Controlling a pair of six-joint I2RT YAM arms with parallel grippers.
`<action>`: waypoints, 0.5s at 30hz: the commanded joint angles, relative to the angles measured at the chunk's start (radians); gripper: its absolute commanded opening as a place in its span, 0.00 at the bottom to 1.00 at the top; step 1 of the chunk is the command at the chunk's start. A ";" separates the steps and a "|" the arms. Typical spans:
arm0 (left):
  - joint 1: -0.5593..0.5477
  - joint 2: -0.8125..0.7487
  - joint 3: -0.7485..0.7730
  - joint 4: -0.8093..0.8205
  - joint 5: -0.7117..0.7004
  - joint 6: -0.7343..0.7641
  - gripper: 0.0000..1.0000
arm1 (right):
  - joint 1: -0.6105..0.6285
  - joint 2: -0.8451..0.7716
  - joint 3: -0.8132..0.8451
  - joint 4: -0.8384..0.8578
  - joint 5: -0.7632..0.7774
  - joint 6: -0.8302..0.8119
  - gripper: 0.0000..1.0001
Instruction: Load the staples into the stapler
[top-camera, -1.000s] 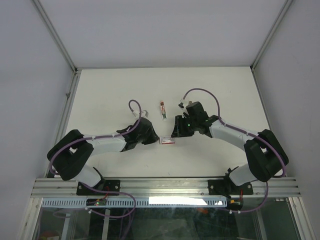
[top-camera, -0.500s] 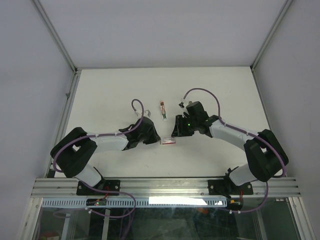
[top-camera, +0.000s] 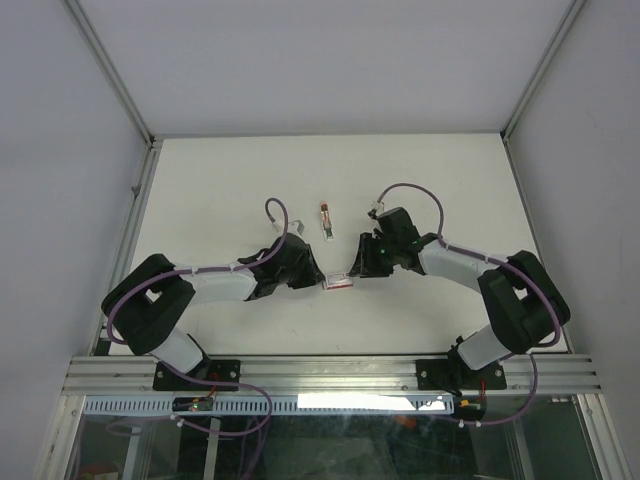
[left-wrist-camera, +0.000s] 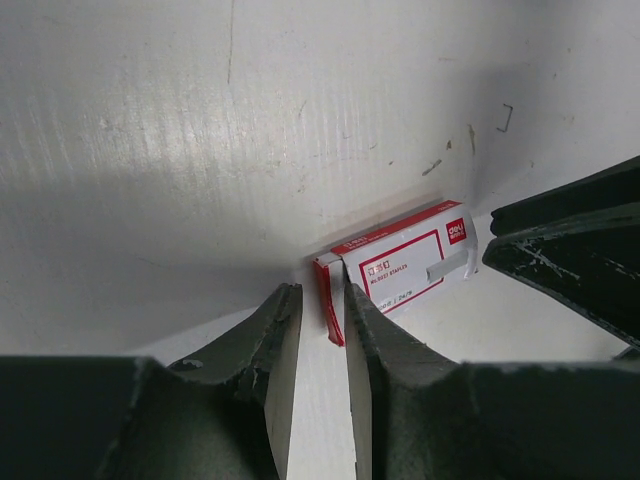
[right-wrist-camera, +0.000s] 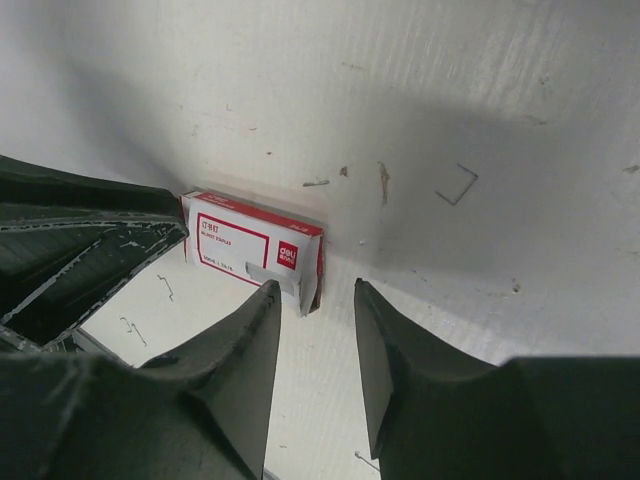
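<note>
We count two robot arms, one staples box (top-camera: 338, 283), one stapler (top-camera: 325, 220) and one white table (top-camera: 220, 180) in the overhead view. The two arms reach inward from either side and meet at the box. The box lies flat near the middle of the table, with the left gripper (top-camera: 316, 280) at its left end and the right gripper (top-camera: 356, 272) at its right end. The stapler, a slim pinkish oblong, lies apart from the box, farther from the arm bases, and neither gripper touches it. In the left wrist view the staples box (left-wrist-camera: 405, 268) is white with red edging, and its red end flap sits in the narrow gap of the left gripper (left-wrist-camera: 320, 300). The jaws stand slightly apart, and we cannot tell whether they press the flap. The tip of the right gripper (left-wrist-camera: 560, 250) shows dark at the box's far end. In the right wrist view the right gripper (right-wrist-camera: 315, 290) has its jaws apart and holds nothing. The near end of the staples box (right-wrist-camera: 255, 250) lies just ahead of that gap, close to one fingertip, and the left gripper (right-wrist-camera: 80, 250) shows beyond it. Several bent wire pieces lie loose on the table
</note>
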 joint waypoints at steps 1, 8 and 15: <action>0.011 -0.030 0.000 0.065 0.029 0.016 0.26 | -0.004 0.006 0.006 0.074 0.007 0.026 0.38; 0.011 -0.018 -0.004 0.067 0.038 0.013 0.22 | -0.004 0.032 0.016 0.090 -0.011 0.027 0.34; 0.011 -0.019 -0.010 0.056 0.028 0.000 0.16 | -0.004 0.044 0.012 0.104 -0.030 0.029 0.31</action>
